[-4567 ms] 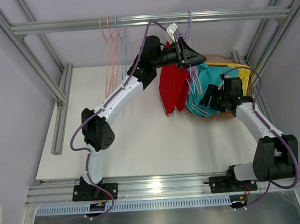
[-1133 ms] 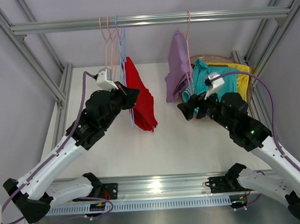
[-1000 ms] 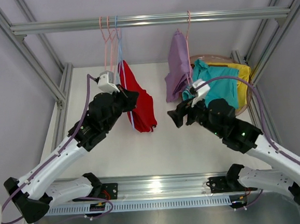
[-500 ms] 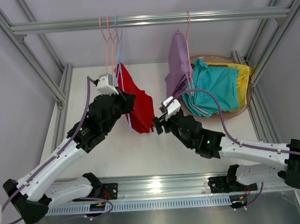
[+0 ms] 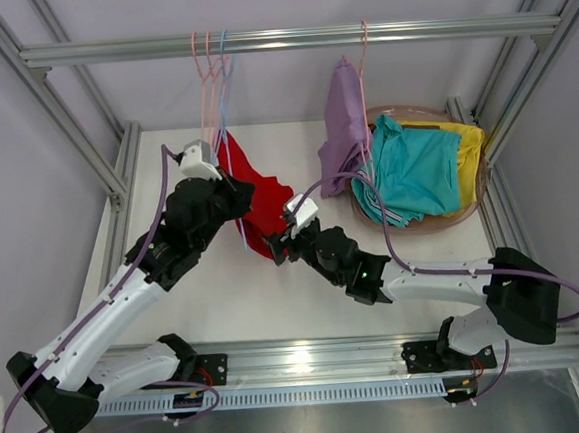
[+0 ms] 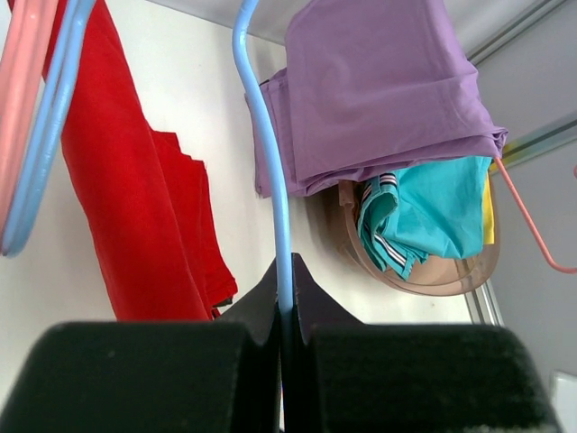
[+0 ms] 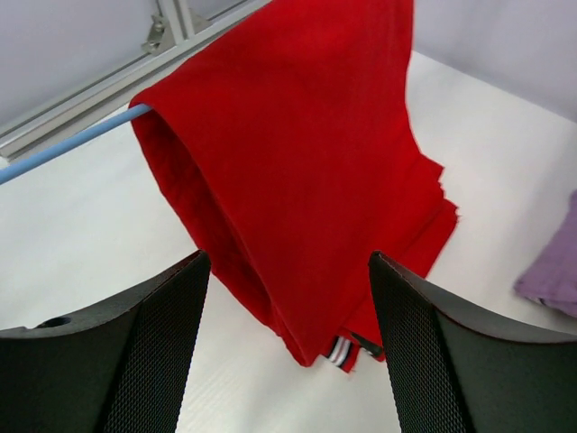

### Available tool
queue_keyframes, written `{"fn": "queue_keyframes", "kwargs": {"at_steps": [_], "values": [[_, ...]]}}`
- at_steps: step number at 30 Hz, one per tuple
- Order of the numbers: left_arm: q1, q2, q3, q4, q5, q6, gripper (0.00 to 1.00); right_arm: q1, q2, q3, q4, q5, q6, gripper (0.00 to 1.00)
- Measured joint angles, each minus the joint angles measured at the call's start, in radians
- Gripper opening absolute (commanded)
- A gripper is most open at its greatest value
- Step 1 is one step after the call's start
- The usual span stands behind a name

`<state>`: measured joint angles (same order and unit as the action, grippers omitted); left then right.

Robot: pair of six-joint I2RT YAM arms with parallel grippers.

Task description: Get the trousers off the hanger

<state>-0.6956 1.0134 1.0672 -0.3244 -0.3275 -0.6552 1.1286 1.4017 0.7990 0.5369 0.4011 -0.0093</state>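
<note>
The red trousers [image 5: 260, 201] hang folded over the bar of a blue hanger [image 5: 230, 131] under the rail. My left gripper [image 5: 236, 193] is shut on the blue hanger's wire [image 6: 280, 207]. My right gripper [image 5: 279, 245] is open, its fingers [image 7: 135, 361] spread on either side of the red trousers' [image 7: 306, 171] lower end, not touching. The lavender trousers [image 5: 342, 122] hang on a pink hanger [image 5: 364, 50] to the right. Teal trousers [image 5: 414, 172] and yellow trousers [image 5: 470, 147] lie in the tub. Brown trousers are not seen.
A pinkish translucent round tub [image 5: 436, 223] sits at the right back of the white table [image 5: 175, 286]. Empty pink hangers [image 5: 204, 83] hang at the rail's left. The aluminium frame rail [image 5: 286, 39] crosses above, with side posts at both edges.
My right arm has swung left from the tub across the table to the red trousers' lower end. My left gripper has closed on the blue hanger, which tilted slightly leftward.
</note>
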Motion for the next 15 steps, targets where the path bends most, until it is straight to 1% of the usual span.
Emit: {"fn": "queue_keyframes", "kwargs": {"at_steps": [7,15], "values": [[0.032,0.0,0.0,-0.003,0.049,-0.018,0.0,-0.002,0.099,0.018,0.068,-0.052,0.025,0.75],[0.041,0.0,0.0,-0.005,0.082,-0.027,0.0,-0.023,0.181,0.086,0.104,-0.084,0.024,0.75]]}}
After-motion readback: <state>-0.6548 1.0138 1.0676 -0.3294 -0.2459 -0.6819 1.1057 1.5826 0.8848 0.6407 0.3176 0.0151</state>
